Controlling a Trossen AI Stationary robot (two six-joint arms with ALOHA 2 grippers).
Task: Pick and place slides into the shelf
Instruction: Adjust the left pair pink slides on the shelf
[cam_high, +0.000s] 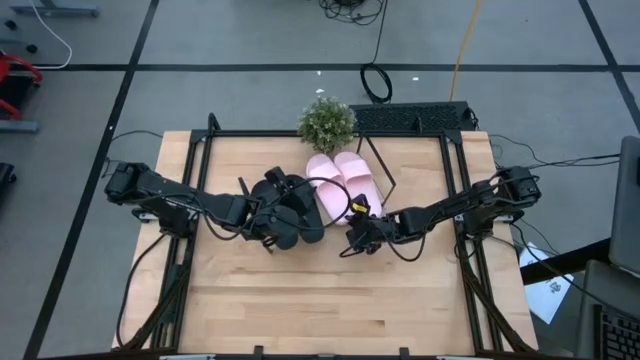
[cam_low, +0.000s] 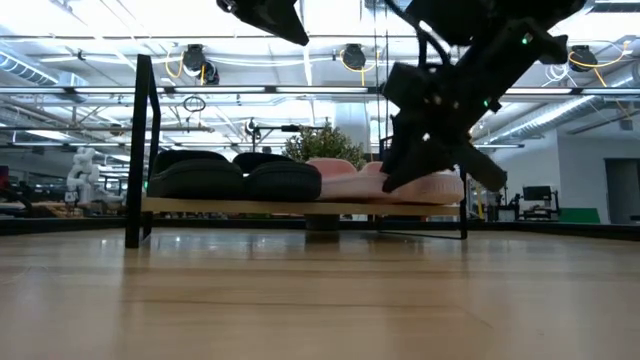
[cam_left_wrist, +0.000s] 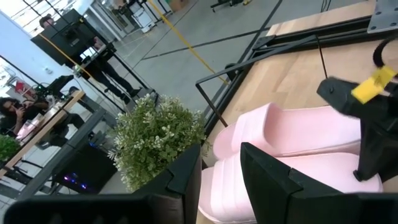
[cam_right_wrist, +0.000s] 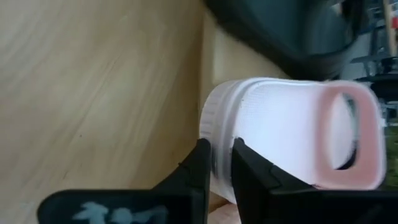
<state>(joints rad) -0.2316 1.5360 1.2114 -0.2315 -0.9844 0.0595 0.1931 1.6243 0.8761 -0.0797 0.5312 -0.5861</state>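
Observation:
The shelf (cam_low: 300, 206) stands at the table's far middle with four slides on it. Two black slides (cam_high: 295, 212) (cam_low: 235, 178) lie on its left half and two pink slides (cam_high: 345, 180) (cam_low: 345, 175) on its right half. My right gripper (cam_high: 357, 226) (cam_right_wrist: 221, 163) is at the near end of the pink slide (cam_right_wrist: 292, 124) next to the black ones, and is shut on it. My left gripper (cam_high: 272, 205) (cam_left_wrist: 221, 180) is open and empty, high above the black slides, looking toward the pink pair (cam_left_wrist: 292, 137). My right gripper pinches the heel end (cam_right_wrist: 217, 134) of the pink slide between its two fingers (cam_right_wrist: 199, 171). The fingers come from the table's right side, across the slide. The slide lies on the shelf with its strap (cam_right_wrist: 348, 134) toward the far side, beside the other pink slide.
A small potted plant (cam_high: 327, 122) stands just behind the shelf at the table's far edge. Black frame rails (cam_high: 190, 200) run along the table's left and right sides. Bare wooden tabletop (cam_high: 330, 300) lies in front of the shelf.

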